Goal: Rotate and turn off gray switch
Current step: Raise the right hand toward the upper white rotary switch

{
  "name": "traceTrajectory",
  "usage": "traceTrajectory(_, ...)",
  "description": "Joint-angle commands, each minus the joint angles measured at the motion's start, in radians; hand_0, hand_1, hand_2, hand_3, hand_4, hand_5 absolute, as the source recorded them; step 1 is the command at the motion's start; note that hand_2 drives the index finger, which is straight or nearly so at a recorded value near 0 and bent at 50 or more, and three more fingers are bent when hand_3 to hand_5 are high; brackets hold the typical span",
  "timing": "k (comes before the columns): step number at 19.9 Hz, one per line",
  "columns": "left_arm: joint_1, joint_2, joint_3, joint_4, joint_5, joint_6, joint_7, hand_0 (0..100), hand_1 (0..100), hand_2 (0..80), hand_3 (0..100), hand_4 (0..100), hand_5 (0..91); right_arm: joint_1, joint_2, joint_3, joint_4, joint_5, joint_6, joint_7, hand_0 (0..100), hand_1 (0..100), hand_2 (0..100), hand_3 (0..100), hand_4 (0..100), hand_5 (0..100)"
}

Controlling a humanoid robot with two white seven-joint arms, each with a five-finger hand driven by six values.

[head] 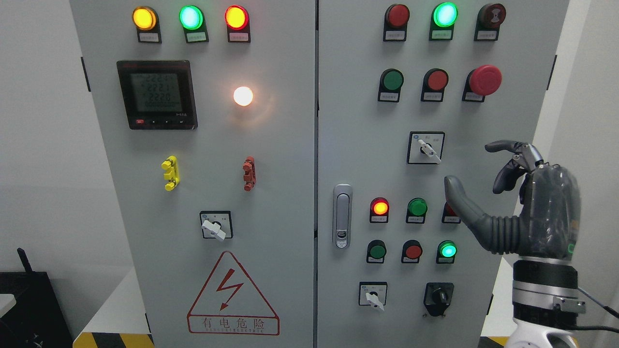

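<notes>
- Head view: the gray switch [425, 148] sits on the cabinet's right door [358, 145], in its upper right part, below the row with the red mushroom button [485, 79]. Its pale lever points down and to the right.
- My right hand [512, 193] hangs near it, lower and nearer the door's right edge, apart from the lever: thumb up, fingers loosely curved, holding nothing.
- Nothing is gripped yet, so I judge the turn not begun. Left to do: reach in, pinch the lever, rotate it to off.
- Just beyond my thumb are small lamps; one glows red [379, 207].
- Similar gray switches sit low on this door [373, 294] and on the left door [216, 225].
- My left hand isn't showing.
</notes>
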Motion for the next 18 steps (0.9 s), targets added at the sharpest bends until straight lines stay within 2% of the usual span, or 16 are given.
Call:
traceTrajectory(1,-0.009,0.000,0.008,-0.026,0.018,0.000,0.000,12,39,0.0,0,0,0.0,0.001,0.010,0.066,0.026,-0.003,0.024,-0.006,1,50,45,93,92,100)
traceTrajectory(4,-0.009,0.000,0.009,-0.026,0.018,0.000,0.000,12,39,0.0,0,0,0.0,-0.001,0.010,0.075,0.035,-0.003,0.070,-0.006,3,50,48,93,93,100)
traceTrajectory(11,-0.009,0.000,0.008,-0.026,0.020,0.000,0.000,12,39,0.0,0,0,0.0,-0.030,0.010,0.082,0.081,-0.003,0.079,-0.009,7,49,51,92,92,100)
traceTrajectory(14,-0.009,0.000,0.008,-0.026,0.020,0.000,0.000,12,39,0.0,0,0,0.0,-0.056,0.008,0.085,0.096,-0.005,0.134,-0.007,8,49,51,92,92,100)
traceTrajectory(18,-0.009,0.000,0.008,-0.026,0.020,0.000,0.000,12,39,0.0,0,0,0.0,-0.078,0.007,0.085,0.115,-0.005,0.142,-0.007,9,49,52,92,92,100)
